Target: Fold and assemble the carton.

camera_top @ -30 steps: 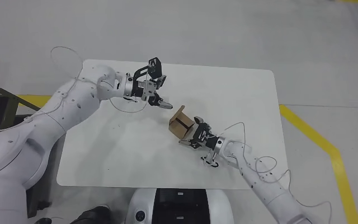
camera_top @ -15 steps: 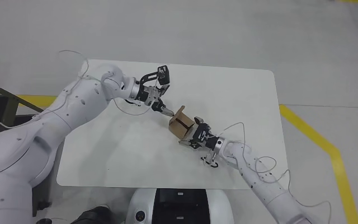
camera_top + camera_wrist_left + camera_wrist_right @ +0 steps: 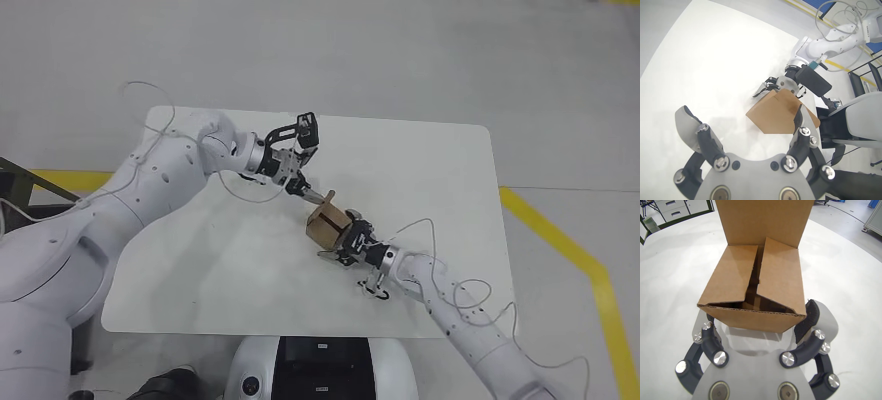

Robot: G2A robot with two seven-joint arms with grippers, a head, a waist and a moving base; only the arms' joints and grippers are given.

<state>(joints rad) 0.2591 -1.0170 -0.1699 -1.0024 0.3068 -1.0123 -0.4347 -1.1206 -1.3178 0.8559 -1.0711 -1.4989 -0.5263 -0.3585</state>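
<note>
A brown carton [image 3: 324, 222] stands mid-table with two top flaps folded inward and one flap upright [image 3: 762, 220]. A dark gap shows between the two folded flaps. My right gripper [image 3: 346, 243] sits open at the carton's near wall, one pad [image 3: 808, 315] against a corner and the other finger partly hidden under the box. In the left wrist view the right gripper [image 3: 772, 86] sits behind the carton [image 3: 778, 113]. My left gripper [image 3: 743, 117] is open just beyond the carton's far side [image 3: 305, 187], and one fingertip [image 3: 799, 113] touches the raised flap.
The white table [image 3: 420, 160] has bare room on all sides of the carton. A thin cable [image 3: 430, 225] loops off the right arm. Yellow floor tape [image 3: 560, 235] runs past the table's right edge. Drawers [image 3: 672, 209] stand far behind.
The left arm has swung right, towards the carton, until one fingertip reaches the upright flap. The carton and the right gripper have barely shifted.
</note>
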